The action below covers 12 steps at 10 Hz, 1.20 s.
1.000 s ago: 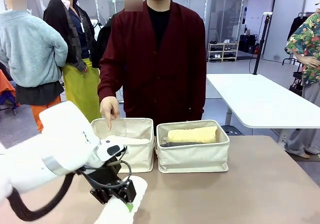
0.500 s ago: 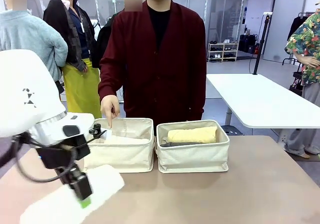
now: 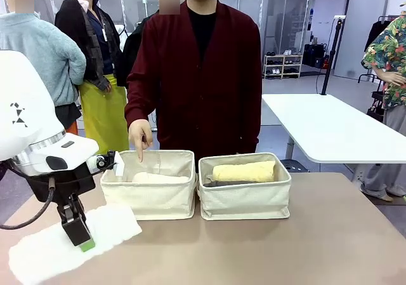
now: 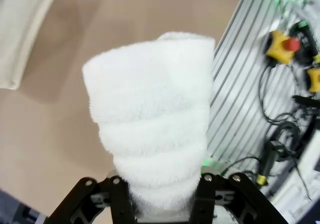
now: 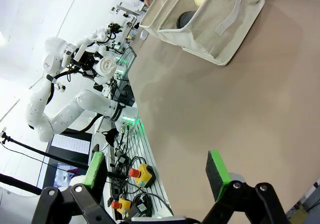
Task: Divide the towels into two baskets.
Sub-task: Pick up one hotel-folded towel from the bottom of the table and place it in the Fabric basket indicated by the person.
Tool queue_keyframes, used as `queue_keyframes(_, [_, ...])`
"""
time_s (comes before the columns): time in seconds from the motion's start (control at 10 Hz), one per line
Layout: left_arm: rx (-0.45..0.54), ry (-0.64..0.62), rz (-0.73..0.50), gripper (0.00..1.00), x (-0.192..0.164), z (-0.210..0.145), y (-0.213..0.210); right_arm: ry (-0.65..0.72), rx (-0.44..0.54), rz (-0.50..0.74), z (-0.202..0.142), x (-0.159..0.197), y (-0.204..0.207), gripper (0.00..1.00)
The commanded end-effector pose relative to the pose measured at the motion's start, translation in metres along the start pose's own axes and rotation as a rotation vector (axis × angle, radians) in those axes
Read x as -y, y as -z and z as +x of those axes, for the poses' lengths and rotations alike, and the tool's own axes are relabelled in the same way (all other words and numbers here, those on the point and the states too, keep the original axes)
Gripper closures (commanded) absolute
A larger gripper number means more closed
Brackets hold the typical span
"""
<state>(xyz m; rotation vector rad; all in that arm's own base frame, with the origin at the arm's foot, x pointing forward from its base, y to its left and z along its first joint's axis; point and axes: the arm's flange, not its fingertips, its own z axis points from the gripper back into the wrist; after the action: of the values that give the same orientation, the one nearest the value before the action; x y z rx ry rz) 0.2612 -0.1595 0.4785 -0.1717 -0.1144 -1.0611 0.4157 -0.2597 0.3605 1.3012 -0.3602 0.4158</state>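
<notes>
Left claw [image 3: 78, 237] is seen at the near left of the counter [image 3: 304, 247], clamped on the white towel [image 3: 70, 245]. The roll is gripped around its middle and lies across the near left corner, its near end still over the counter. In the left wrist view the white towel [image 4: 152, 119] is pinched between the black fingers [image 4: 122, 204], with the roll rising away from the camera above the brown counter; whether it is touching the surface or held just above cannot be told.

Right claw [image 5: 155, 171] is held wide open with nothing between the green pads [image 5: 217, 174], above bare counter, well apart from the baskets.

Farther back, two cream baskets are set side by side at mid-counter, just beside each other. In the left basket [image 3: 152, 199] a pale pinkish-beige towel [image 3: 158, 178] is lying low, its top just showing above the rim. In the right basket [image 3: 247, 202] the pale yellow towel [image 3: 244, 171] is laid lengthwise on top of the dark grey towel [image 3: 222, 183], of which only an edge is visible under it.

At the far side a person in a dark red cardigan is standing; one hand [image 3: 139, 139] is held above the back of the left basket, index finger pointed down into it.
</notes>
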Motion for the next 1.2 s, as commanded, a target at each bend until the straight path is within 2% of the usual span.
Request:
queue_keyframes(0.0, [-0.04, 0.0, 0.03, 0.76, 0.009, 0.003, 0.002, 0.001, -0.006, -0.005, 0.0, -0.003, 0.001, 0.0])
queue_keyframes(0.1, [0.0, 0.0, 0.0, 0.61, 0.0, 0.0, 0.0, 0.001, -0.006, -0.005, 0.0, -0.003, 0.001, 0.0])
queue_keyframes(0.2, [-0.007, 0.123, 0.074, 0.61, 0.006, -0.001, -0.01, 0.001, -0.006, -0.005, 0.0, -0.003, 0.001, 0.0])
queue_keyframes(0.3, [0.001, 0.212, 0.139, 0.61, -0.008, 0.012, -0.028, 0.001, -0.006, -0.005, 0.0, -0.003, 0.001, 0.0])
queue_keyframes(0.6, [-0.042, 0.429, 0.138, 0.61, -0.056, 0.071, -0.055, 0.001, -0.006, -0.005, 0.0, -0.003, 0.001, 0.0])
queue_keyframes(0.8, [-0.011, 0.486, 0.22, 0.61, -0.077, 0.103, -0.057, 0.001, -0.006, -0.005, 0.0, -0.003, 0.001, 0.0])
queue_keyframes(1.1, [-0.062, 0.438, 0.31, 0.61, -0.135, 0.154, -0.049, 0.001, -0.006, -0.005, 0.0, -0.003, 0.001, 0.0])
